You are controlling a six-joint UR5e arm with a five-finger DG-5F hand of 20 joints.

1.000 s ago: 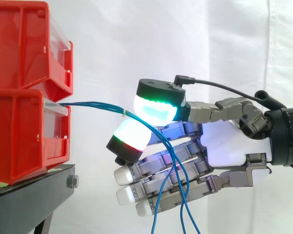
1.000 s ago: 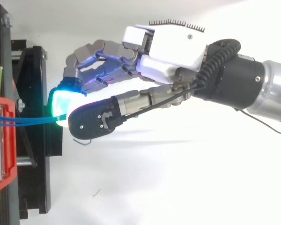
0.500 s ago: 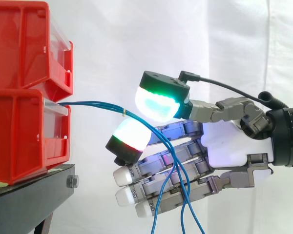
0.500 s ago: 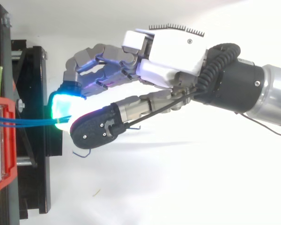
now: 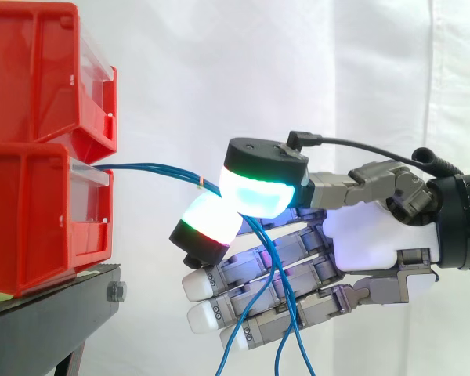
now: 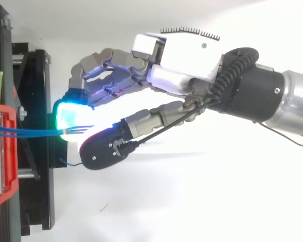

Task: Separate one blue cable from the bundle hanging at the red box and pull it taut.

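The task is at an early stage. The blue cables (image 5: 153,168) leave the lower red box (image 5: 39,219) toward 3 o'clock as one bundle, bound by a small yellow tie (image 5: 200,182). Past it they bend toward 6 o'clock and hang slack across the hand (image 5: 364,235), which sits at 3 o'clock of the box.

The hand is loosely spread. From above, its thumb pad (image 6: 103,148) stands apart from the cyan-glowing finger pad (image 6: 68,113), and the strands pass through the gap between them, so no pinch looks closed.

No single cable is parted from the others, and none is taut. Singling one out, clamping it and drawing it away from the box all appear left to do.
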